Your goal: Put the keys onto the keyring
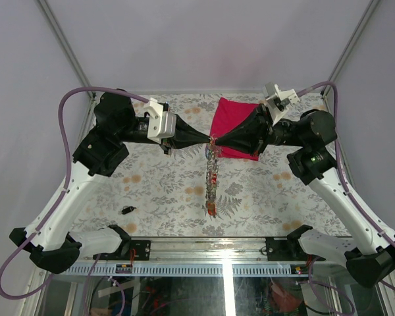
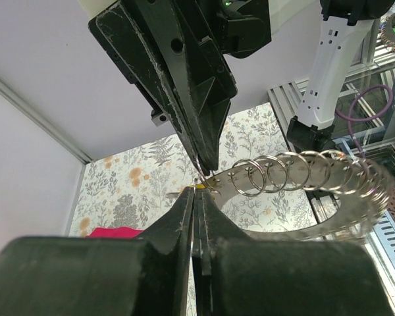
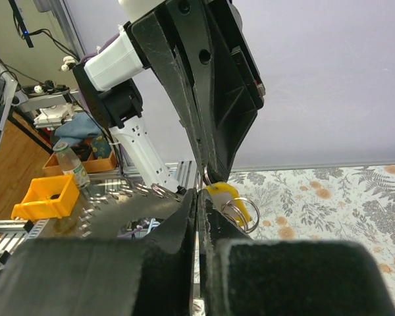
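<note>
Clenched tip to tip over the middle of the bench (image 1: 158,191), left gripper (image 1: 207,139) and right gripper (image 1: 216,141) pinch the top of the hanging keyring (image 1: 212,172) beside a yellow-headed key (image 3: 225,193); I judge one should hold steady while the other feeds that key's loop on without tugging.

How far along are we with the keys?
Partly done: the keyring hangs where the shut left gripper and right gripper meet, small rings strung along it. In hand: a yellow-headed key at their tips, whether threaded I cannot tell. Left: a small black piece, probably a key, on the table.
</note>
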Tool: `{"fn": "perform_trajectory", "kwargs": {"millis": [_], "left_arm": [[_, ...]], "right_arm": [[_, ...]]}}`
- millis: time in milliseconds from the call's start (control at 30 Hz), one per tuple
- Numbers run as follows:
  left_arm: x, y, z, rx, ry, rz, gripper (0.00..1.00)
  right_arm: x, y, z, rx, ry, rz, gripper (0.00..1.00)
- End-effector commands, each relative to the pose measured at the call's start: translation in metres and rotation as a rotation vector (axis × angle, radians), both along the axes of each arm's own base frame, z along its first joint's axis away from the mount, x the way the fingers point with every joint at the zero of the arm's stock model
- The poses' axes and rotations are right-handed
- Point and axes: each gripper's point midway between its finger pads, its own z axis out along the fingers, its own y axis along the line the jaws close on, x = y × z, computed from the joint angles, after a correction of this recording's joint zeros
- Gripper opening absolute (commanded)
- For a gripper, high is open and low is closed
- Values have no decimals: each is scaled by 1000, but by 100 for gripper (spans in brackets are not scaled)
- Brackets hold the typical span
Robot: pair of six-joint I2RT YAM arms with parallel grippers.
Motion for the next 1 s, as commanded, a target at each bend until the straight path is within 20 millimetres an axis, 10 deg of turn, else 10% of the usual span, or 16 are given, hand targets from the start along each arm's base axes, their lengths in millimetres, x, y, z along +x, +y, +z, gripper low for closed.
{"fn": "perform_trajectory", "kwargs": {"millis": [0,967], "left_arm": [[-10,0,22,-48,-71,-38,0],[-18,1,16,-35,-77,-78,0]], "right_arm": [[-6,-5,29,47,-77,-1,0],[10,-5,38,84,2,-100,0]]}}
